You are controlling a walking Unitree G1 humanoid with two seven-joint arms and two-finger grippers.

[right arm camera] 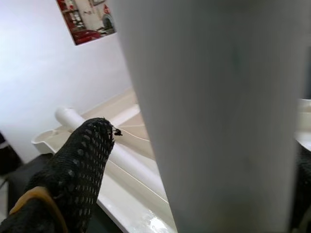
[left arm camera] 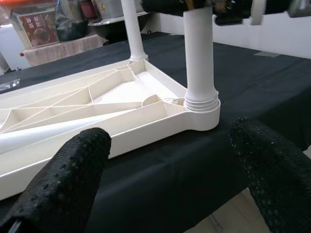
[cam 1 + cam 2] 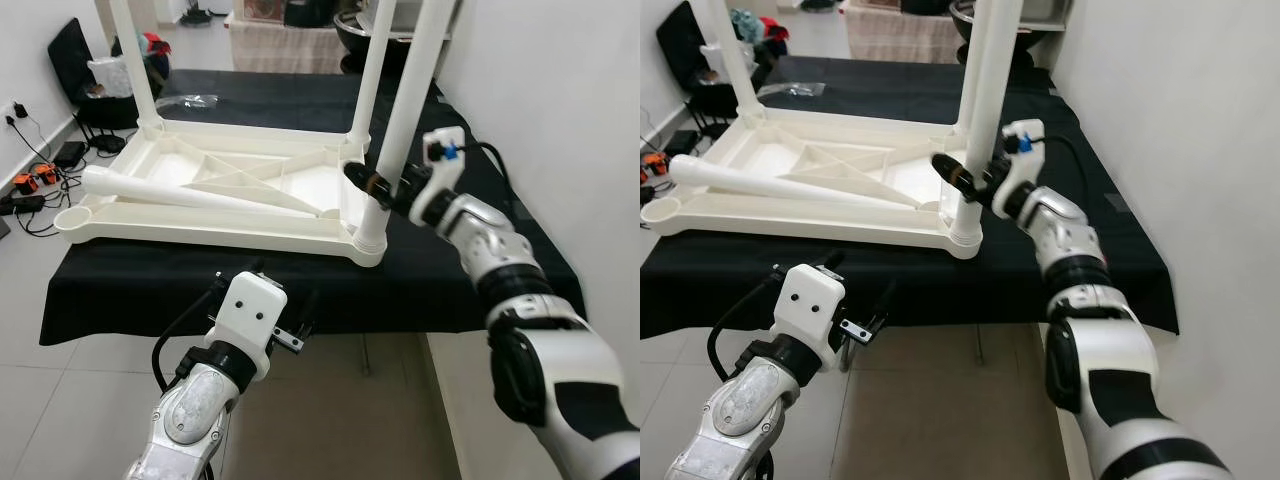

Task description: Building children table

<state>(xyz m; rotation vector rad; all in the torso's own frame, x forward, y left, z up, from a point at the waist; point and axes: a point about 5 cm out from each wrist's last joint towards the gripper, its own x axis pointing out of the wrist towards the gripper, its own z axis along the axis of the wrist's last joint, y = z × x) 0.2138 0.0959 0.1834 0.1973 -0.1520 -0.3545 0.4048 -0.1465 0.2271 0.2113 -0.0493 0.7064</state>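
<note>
On the left, beyond the table edge, cables (image 3: 35, 185) lie on the tiled floor (image 3: 70, 400) near the wall. A black cloth (image 3: 250, 280) covers the work surface, and on it the white tabletop (image 3: 215, 230) lies upside down, its ribbed underside facing up. One loose leg (image 3: 190, 193) lies across this underside, from the left corner toward the middle. At the far left corner a leg (image 3: 135, 65) stands upright in its socket, and another leg (image 3: 370, 75) stands at the far right corner.

The left arm is bent low in front of the table, below the cloth edge, with its white wrist block pointing forward. The left gripper (image 2: 165, 160) hangs in the air with its fingers (image 2: 73, 170) wide apart, holding nothing, and it looks toward the near right corner of the tabletop.

At that near right corner the near leg (image 3: 405, 120) stands tilted a little in its threaded socket. The right arm reaches forward and inward from the right side, elbow low and wrist raised. The right gripper (image 3: 378, 186) is open around the lower part of this leg, just above the socket, with one finger (image 1: 77, 170) on each side.
</note>
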